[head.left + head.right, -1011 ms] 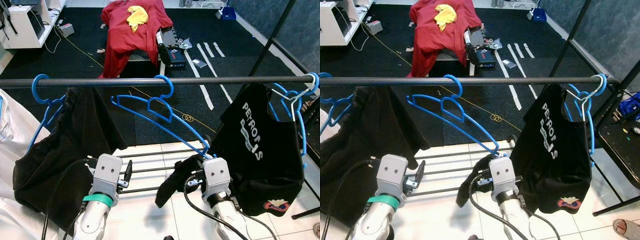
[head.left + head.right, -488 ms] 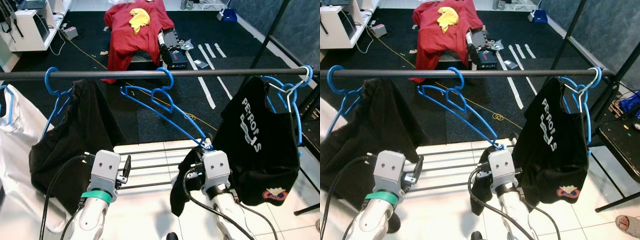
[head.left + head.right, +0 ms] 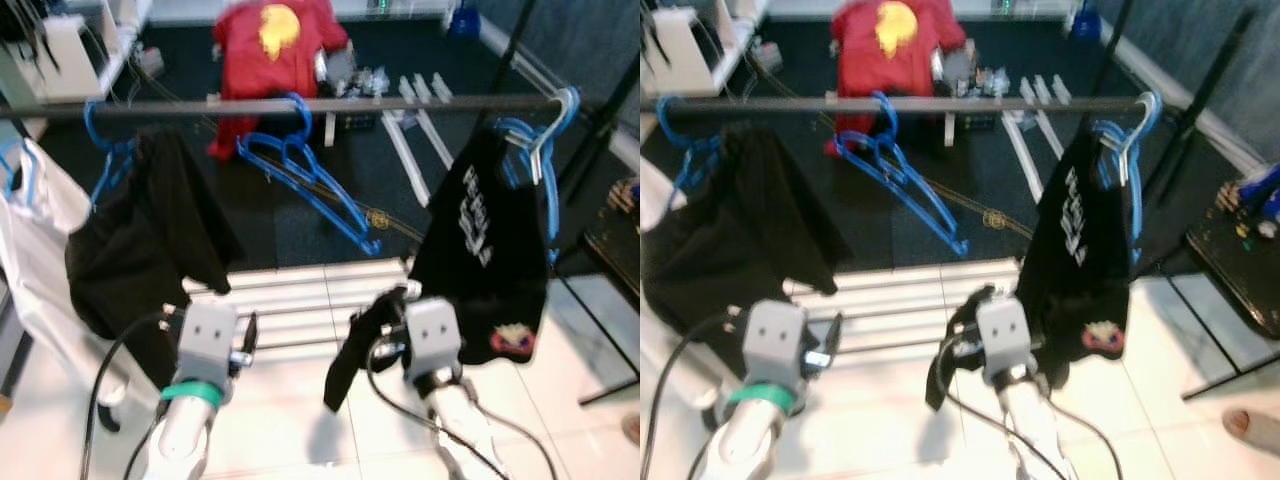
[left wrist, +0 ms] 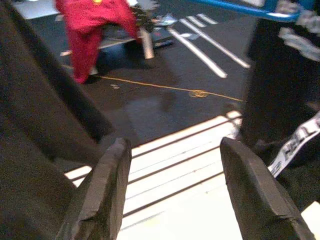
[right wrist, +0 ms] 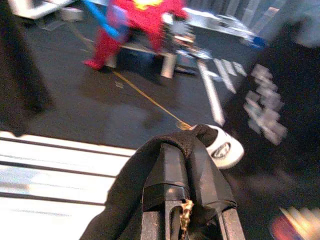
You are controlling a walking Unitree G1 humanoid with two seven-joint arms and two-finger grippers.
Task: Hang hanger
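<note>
The blue hanger (image 3: 305, 170) hooks on the rail (image 3: 300, 106) at twelve o'clock, so hanging looks done; the right gripper (image 5: 187, 165), at five o'clock, pinches black cloth (image 3: 355, 345); the left gripper (image 4: 172, 185) is spread, empty.

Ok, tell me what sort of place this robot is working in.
Probably a room set up for laundry or robot testing: a clothes rail with blue hangers and a black T-shirt, tiled floor meeting dark carpet, and a red garment draped further back.
</note>
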